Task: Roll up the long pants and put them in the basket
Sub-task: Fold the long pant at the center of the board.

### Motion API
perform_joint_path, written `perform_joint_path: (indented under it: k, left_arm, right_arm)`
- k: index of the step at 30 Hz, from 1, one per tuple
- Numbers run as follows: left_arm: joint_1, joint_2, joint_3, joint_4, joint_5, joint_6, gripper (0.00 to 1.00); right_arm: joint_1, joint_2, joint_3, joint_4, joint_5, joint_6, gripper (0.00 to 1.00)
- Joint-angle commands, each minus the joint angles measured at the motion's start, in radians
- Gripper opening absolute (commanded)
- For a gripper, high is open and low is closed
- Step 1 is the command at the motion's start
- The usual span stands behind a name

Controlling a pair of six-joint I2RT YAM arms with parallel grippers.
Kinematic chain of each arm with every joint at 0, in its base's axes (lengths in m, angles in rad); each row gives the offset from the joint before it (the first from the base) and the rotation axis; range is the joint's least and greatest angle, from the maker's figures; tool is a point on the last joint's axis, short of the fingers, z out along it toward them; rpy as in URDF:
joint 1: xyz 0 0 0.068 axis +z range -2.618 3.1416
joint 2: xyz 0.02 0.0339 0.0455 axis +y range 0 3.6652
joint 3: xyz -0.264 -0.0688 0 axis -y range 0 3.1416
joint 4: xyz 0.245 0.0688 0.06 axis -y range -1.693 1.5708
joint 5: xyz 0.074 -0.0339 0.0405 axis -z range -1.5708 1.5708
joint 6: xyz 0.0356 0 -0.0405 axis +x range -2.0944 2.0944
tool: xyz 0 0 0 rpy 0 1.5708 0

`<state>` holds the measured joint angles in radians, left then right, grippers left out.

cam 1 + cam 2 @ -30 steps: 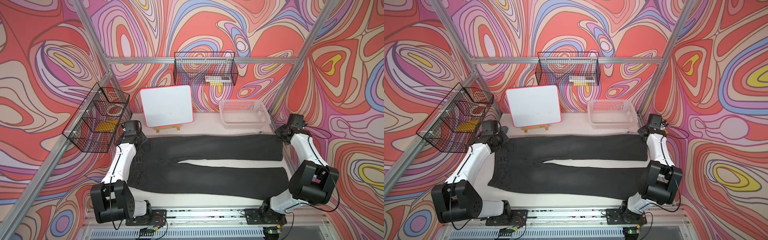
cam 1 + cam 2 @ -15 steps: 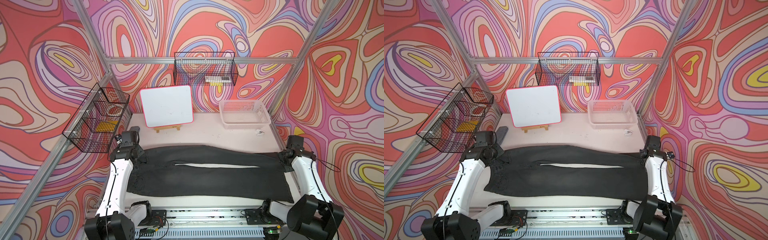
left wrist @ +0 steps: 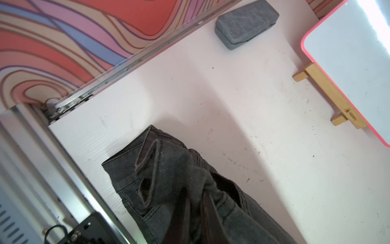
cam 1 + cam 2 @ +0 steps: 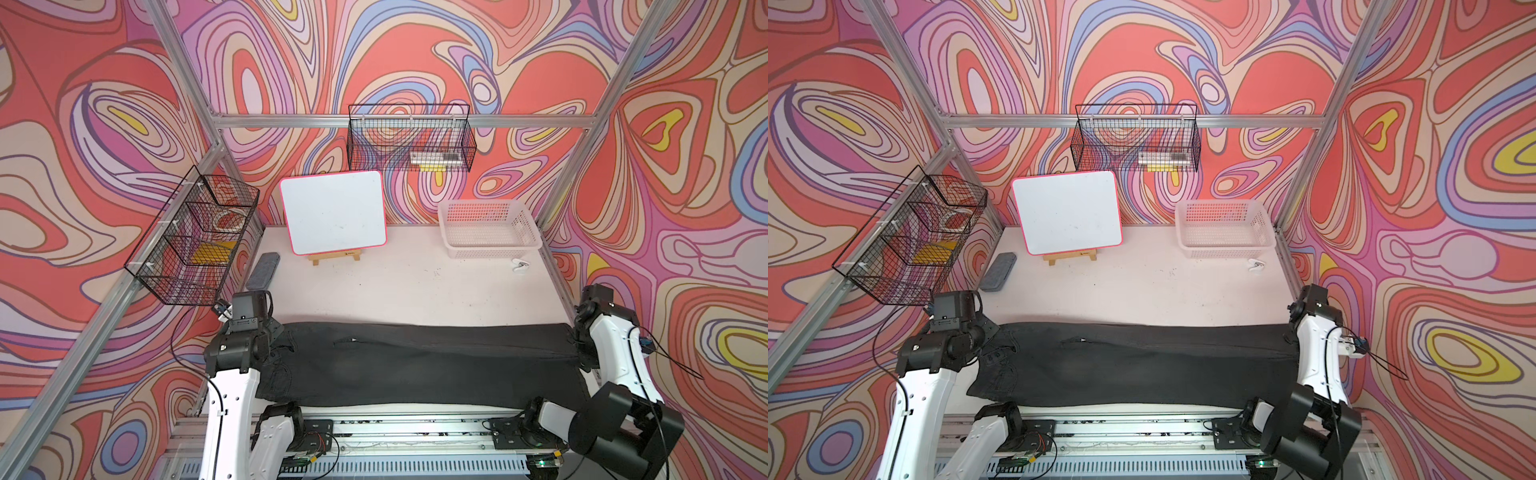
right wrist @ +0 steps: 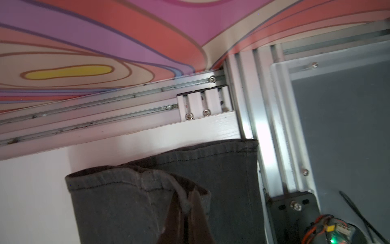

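Note:
The long pants (image 4: 415,365) (image 4: 1142,365) are charcoal-black and lie along the table's front edge, folded lengthwise with one leg on top of the other. My left gripper (image 4: 282,336) (image 4: 994,336) is at the waist end. In the left wrist view it (image 3: 196,190) is shut on a bunched fold of the waistband (image 3: 168,164). My right gripper (image 4: 575,340) (image 4: 1289,336) is at the cuff end. In the right wrist view it (image 5: 187,198) is shut on the upper leg's hem (image 5: 118,200), with the lower cuff (image 5: 228,169) flat beneath.
A whiteboard on a wooden easel (image 4: 334,212) and a white plastic basket (image 4: 488,228) stand at the back. A grey eraser (image 4: 262,270) lies at the left wall, a small white clip (image 4: 519,264) near the basket. Wire baskets (image 4: 195,241) (image 4: 409,139) hang on the walls.
Both grippers have drawn the far leg toward the front edge and over the near leg. The gap between the legs has closed, and the eraser and clip are now in full view.

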<state>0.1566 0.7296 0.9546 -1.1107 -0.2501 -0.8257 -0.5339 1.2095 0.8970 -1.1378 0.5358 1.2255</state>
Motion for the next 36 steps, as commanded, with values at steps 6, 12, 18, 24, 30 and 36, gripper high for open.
perform_joint_path:
  k: [6,12,18,24,30,36]
  left_arm:
    - [0.003,-0.052,-0.093,-0.179,0.005,-0.123,0.00]
    - [0.006,0.173,-0.068,0.101,0.076,-0.030,0.00]
    - [0.004,0.485,0.145,0.343,0.098,0.101,0.00]
    - [-0.062,0.800,0.491,0.374,0.064,0.195,0.00]
    - [-0.063,0.905,0.694,0.324,0.053,0.227,0.00]
    - [-0.053,0.814,0.494,0.335,0.058,0.230,0.00]
  right_arm:
    - [-0.056,0.091,-0.022,-0.079,0.166,0.091,0.00]
    - [0.050,0.158,0.069,0.229,0.015,-0.112,0.00]
    - [0.224,0.227,0.298,0.464,0.008,-0.395,0.00]
    - [0.324,0.373,0.481,0.632,-0.046,-0.531,0.00]
    - [0.317,0.525,0.778,0.615,-0.113,-0.609,0.00]
    - [0.291,0.417,0.580,0.612,-0.151,-0.571,0.00]
